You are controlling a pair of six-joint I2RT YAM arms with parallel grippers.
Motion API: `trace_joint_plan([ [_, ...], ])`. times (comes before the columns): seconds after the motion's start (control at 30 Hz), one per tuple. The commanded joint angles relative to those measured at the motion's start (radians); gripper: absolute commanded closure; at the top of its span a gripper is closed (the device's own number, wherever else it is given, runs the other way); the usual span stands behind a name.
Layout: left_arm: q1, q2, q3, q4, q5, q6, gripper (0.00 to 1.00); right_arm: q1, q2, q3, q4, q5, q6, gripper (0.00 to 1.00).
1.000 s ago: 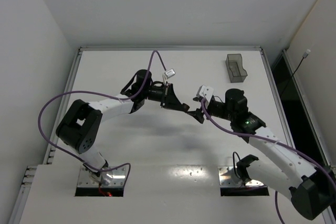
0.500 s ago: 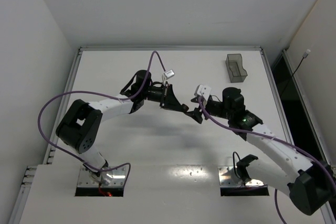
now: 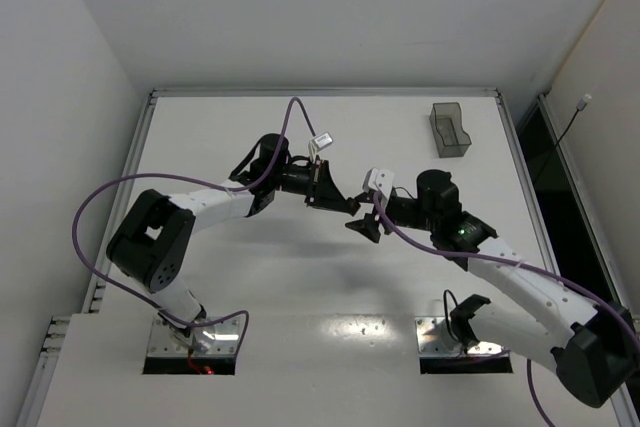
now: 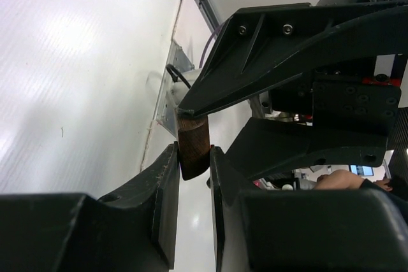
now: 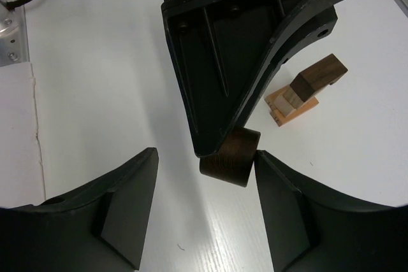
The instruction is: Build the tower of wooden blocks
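— Black left claw (image 4: 193, 155): how far open?

— Barely at all. Clenched on a dark brown rounded wooden piece (image 4: 193, 135), one finger pressed to each side, near the middle of the left wrist view.

— And the black right claw (image 5: 205, 159)?

— Released, gaping wide across the bottom of the right wrist view. Grasping nothing. Set either side of that same wooden piece and of the left claw's finger reaching down from the top of the frame. Right-hand finger (image 5: 290, 208) just beside the piece; touching or not, impossible to tell.

— Anything different from a second ago?

— Seen from above, a shift leftward for the right claw, now in close by the left claw's tip at mid-frame. Hardly any shift in the white left arm (image 3: 205, 202).

— Whereabouts of the tower?

— Upper right of the right wrist view: a narrow wood block tower (image 5: 305, 93) of light tan blocks under a dark brown bar, standing on the white tabletop (image 5: 95, 62), apart from both claws.

— Counts?

— Two arms, two claws. One held wooden piece. One tower, with one dark bar on top and at least two tan blocks beneath, exact number hard to tell. One clear grey plastic bin (image 3: 450, 130), upper right of the top view, well apart from the claws.
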Motion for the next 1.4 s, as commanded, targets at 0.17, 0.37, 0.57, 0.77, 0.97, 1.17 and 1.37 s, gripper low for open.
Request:
trace_joint_plan([
  [0.17,0.010,-0.014,0.007,0.044,-0.006,0.021,1.00,0.011,-0.027,0.028,0.041,0.010,0.011,0.50],
  [0.37,0.010,-0.014,0.007,0.035,-0.006,0.030,1.00,0.011,-0.027,0.028,0.050,0.058,0.011,0.66],
  [0.57,0.010,-0.024,0.007,0.026,-0.006,0.030,1.00,0.011,-0.018,0.028,0.050,0.067,0.001,0.81],
  [0.77,0.010,-0.024,0.017,-0.014,-0.029,0.043,0.85,0.011,-0.018,0.028,0.050,0.067,0.001,0.96],
  [0.97,0.019,-0.069,0.031,-0.127,-0.106,0.122,0.06,0.011,-0.027,0.019,0.040,0.076,-0.008,1.00],
  [1.17,0.019,-0.162,-0.003,-0.207,-0.179,0.205,0.00,0.011,-0.081,0.008,-0.031,0.137,-0.019,1.00],
  [1.37,0.054,-0.358,0.006,-0.448,-0.438,0.355,0.00,0.011,-0.102,0.022,-0.216,0.318,0.021,1.00],
])
